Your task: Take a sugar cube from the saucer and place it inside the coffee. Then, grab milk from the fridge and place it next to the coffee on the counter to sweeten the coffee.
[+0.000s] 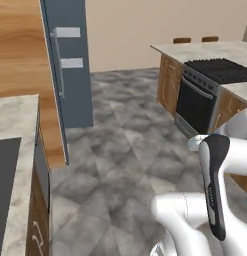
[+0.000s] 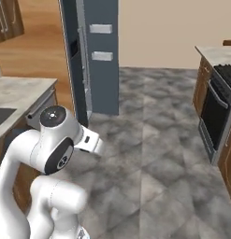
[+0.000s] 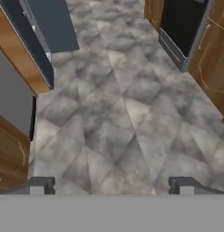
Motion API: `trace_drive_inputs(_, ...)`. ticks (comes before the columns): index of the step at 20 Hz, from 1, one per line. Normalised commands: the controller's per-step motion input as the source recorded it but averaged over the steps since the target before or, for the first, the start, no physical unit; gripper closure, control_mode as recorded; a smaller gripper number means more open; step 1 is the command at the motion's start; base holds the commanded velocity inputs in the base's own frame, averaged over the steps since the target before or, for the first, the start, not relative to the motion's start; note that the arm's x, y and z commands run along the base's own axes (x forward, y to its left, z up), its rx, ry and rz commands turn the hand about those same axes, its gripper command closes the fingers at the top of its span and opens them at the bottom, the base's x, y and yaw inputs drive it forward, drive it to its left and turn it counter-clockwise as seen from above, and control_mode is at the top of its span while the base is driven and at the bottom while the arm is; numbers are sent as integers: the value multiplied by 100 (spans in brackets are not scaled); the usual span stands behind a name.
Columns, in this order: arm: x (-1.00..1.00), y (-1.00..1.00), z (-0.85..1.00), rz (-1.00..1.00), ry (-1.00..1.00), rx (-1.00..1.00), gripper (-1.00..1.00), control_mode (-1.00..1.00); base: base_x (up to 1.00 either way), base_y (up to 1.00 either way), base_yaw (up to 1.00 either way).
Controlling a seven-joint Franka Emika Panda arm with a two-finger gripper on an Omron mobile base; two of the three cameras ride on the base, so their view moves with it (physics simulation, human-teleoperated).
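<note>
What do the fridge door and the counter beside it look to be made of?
Fridge: smooth dark grey-blue panel, probably painted metal, matte and without reflections, with a pale grey handle. Counter: beige-grey veined top, seemingly polished stone, over brown grained wood fronts.
</note>
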Motion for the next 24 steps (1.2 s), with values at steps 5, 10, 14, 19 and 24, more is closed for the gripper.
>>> trace_drive_inputs(5, 0, 0, 0, 0, 0, 0, -100, 100, 100, -35, 17)
trace_drive_inputs(10, 0, 0, 0, 0, 0, 0, -100, 100, 100, -48, 7)
trace_drive_inputs(14, 0, 0, 0, 0, 0, 0, -100, 100, 100, -38, 1)
trace_drive_inputs(19, 0, 0, 0, 0, 0, 0, -100, 100, 100, -30, 2)
trace_drive_inputs(24, 0, 0, 0, 0, 0, 0, -100, 100, 100, -25, 7)
